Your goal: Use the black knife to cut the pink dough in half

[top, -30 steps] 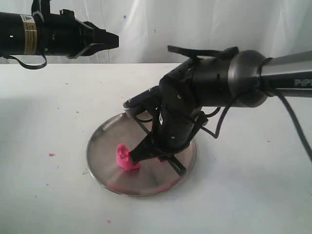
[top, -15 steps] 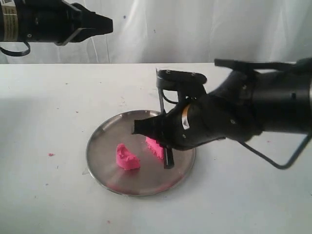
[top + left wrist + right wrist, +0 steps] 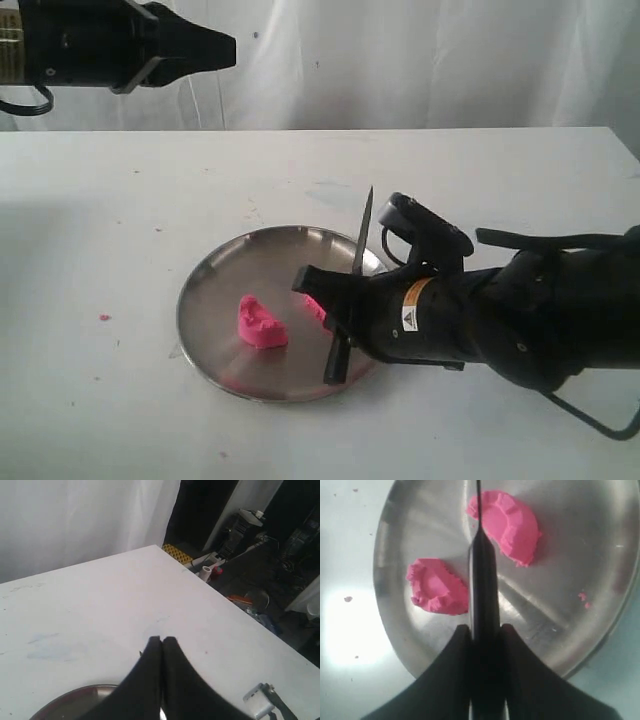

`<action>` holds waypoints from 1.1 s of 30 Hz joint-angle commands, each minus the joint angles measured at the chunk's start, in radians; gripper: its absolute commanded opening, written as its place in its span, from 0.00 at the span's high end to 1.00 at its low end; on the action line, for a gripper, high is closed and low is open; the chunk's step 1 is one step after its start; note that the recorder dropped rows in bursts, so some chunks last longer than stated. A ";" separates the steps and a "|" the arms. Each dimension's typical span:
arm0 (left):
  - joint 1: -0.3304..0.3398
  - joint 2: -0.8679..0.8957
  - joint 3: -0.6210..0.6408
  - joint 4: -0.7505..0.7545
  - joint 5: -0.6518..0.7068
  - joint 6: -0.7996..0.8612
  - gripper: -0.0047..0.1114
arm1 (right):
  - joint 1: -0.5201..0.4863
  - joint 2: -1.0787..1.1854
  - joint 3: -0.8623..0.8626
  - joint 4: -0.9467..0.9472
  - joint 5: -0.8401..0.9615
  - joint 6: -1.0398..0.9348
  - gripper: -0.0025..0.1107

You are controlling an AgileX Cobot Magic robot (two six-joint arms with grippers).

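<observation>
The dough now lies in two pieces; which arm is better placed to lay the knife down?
The right. Its right gripper already clamps the slim black knife over the round steel plate, between the two pink dough halves. The left gripper is shut, empty and raised far off.

Two pink dough halves (image 3: 506,525) (image 3: 438,586), one black knife (image 3: 482,570), one steel plate (image 3: 215,275), two grippers (image 3: 335,325) (image 3: 161,647), few pink crumbs (image 3: 104,317).

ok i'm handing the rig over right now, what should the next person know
Right gripper: shut on the black knife, held above the plate, blade pointing up and clear of the dough.
Left gripper: shut, empty, raised off to the far left side.
Pink dough: two separate halves on the plate, one on each side of the blade in the right wrist view.
Done: the cut.
Left: probably just setting the knife down.
</observation>
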State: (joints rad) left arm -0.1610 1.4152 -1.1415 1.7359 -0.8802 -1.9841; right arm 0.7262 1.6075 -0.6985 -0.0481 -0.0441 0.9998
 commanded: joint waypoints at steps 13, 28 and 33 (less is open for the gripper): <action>-0.002 -0.011 0.004 0.009 0.014 -0.005 0.96 | -0.007 0.060 0.045 0.000 -0.137 0.114 0.98; -0.002 -0.011 0.004 0.009 0.014 -0.005 0.96 | -0.029 0.060 0.125 0.004 -0.292 0.155 0.98; -0.002 -0.011 0.004 0.009 0.014 -0.005 0.96 | -0.039 0.060 0.130 0.004 -0.302 0.119 0.98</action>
State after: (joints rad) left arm -0.1610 1.4152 -1.1415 1.7359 -0.8679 -1.9841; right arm 0.6987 1.6689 -0.5744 -0.0422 -0.3129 1.1418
